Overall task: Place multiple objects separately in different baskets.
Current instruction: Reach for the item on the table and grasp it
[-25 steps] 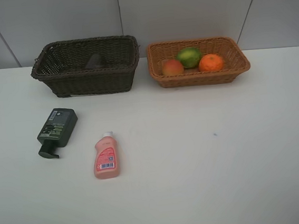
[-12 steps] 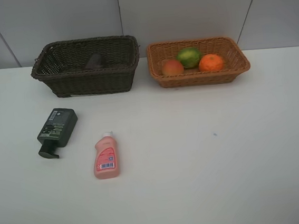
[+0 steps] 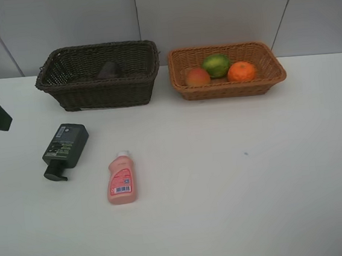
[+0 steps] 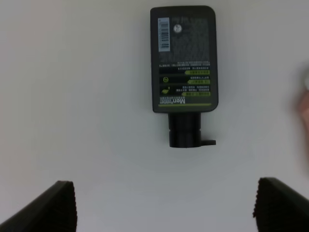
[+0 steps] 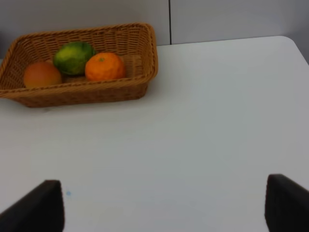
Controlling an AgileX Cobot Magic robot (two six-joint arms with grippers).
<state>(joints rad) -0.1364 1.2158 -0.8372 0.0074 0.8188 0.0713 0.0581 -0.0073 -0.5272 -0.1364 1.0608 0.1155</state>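
Pump bottle (image 4: 183,63): dark green, likely next for a basket. Left fingers (image 4: 48,208) spread wide, empty, near it, not touching; right fingers (image 5: 41,205) likewise spread, empty. Lies flat on worktop (image 3: 237,188), pump head toward left fingers. Likely stiff plastic, smooth, some heft if full; grip across the flat body, not the neck. Pink bottle (image 3: 121,179) near; brown basket (image 3: 95,96) beyond, tan basket (image 3: 234,88) well apart
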